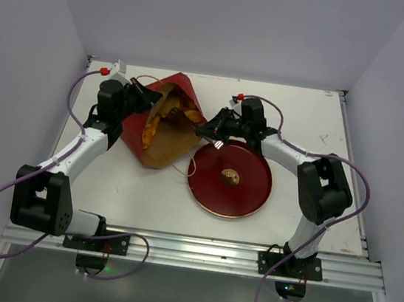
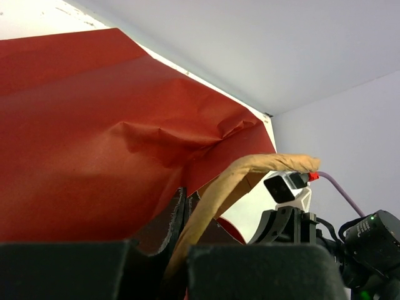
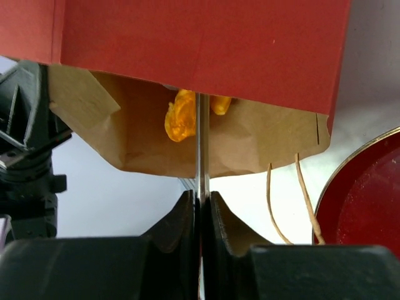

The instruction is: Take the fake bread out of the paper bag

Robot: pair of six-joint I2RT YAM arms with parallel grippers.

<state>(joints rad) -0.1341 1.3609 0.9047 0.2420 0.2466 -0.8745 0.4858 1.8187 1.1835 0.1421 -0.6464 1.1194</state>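
Observation:
The paper bag (image 1: 164, 142) lies on its side at the back left, red outside, brown inside, its mouth toward the right arm. Orange-golden fake bread (image 1: 152, 126) shows inside it. My left gripper (image 1: 144, 93) is shut on the bag's brown rim (image 2: 250, 172), which runs between its fingers (image 2: 172, 215). My right gripper (image 1: 203, 130) sits at the bag's mouth, shut on a thin silver metal strip (image 3: 202, 144). The strip reaches into the bag (image 3: 200, 44) as far as the bread (image 3: 181, 115). What the strip touches cannot be made out.
A round red plate (image 1: 227, 199) lies right of the bag with a small brownish thing (image 1: 230, 175) on it; its rim (image 3: 369, 206) shows in the right wrist view. The bag's cord handle (image 3: 300, 187) trails on the table toward the plate. White walls enclose the table.

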